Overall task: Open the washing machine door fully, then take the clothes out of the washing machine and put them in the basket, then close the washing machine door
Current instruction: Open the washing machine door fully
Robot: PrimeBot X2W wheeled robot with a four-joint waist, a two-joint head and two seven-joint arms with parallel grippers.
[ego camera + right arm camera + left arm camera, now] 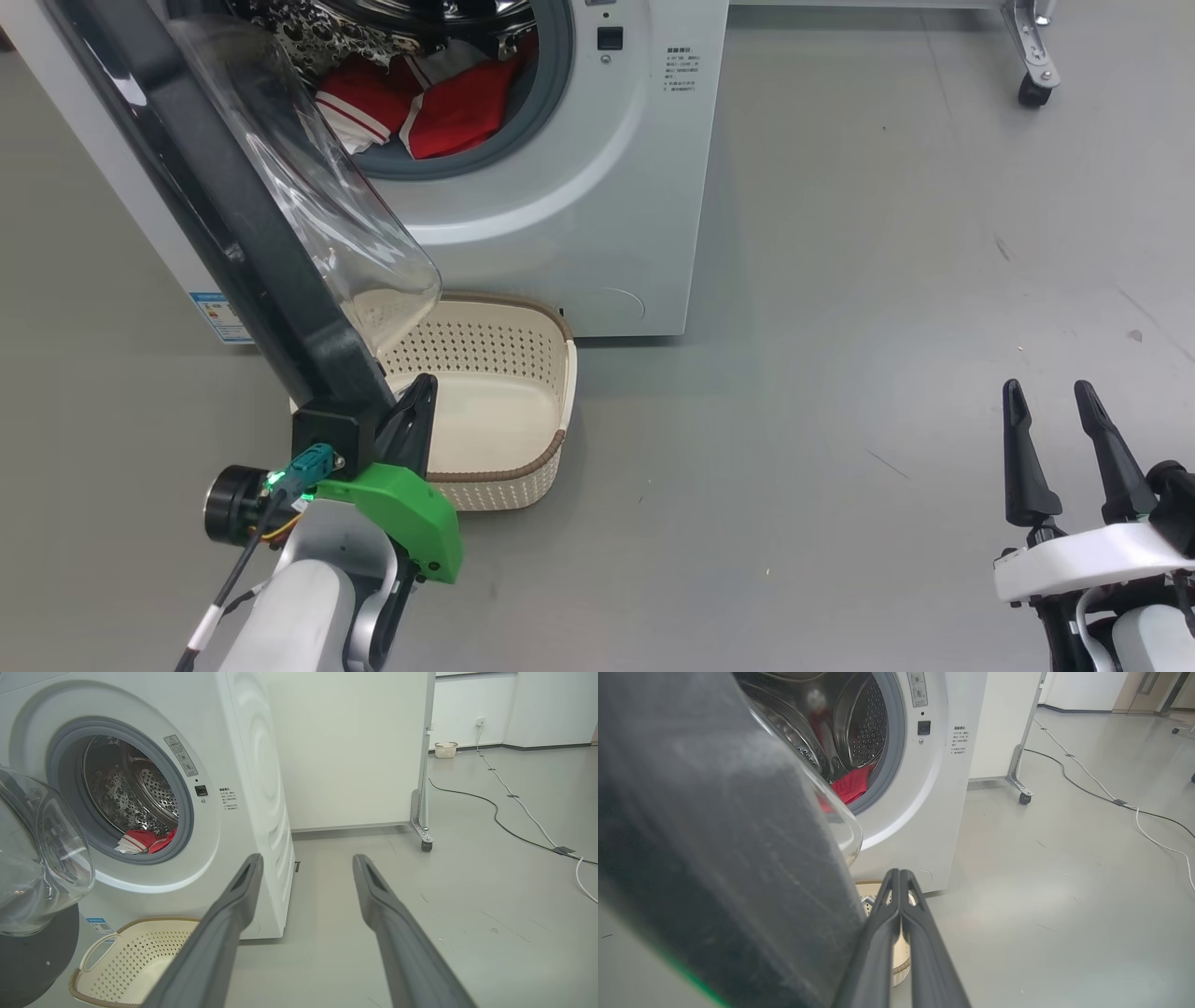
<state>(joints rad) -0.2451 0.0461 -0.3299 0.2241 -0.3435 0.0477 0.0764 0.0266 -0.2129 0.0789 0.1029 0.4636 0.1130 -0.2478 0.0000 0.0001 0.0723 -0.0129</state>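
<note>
Head view, we list: left gripper (425, 385), clenched on nothing, its fingers against the inner edge of the washing machine door (233, 205); right gripper (1047, 392), released, well apart over bare floor. Basket (558, 411), cream, beneath the swung-out door, just before the washing machine (579, 215). Clothes (457, 107), red with white trim, heaped at the drum mouth. We judge the door stiff and hinged, best pushed at its rim; the clothes soft, light, limp, best pinched at a bunched fold.

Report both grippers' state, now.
left gripper: shut, fingers together, gripping nothing, beside the washing machine door.
right gripper: open, empty, above the floor.
</note>
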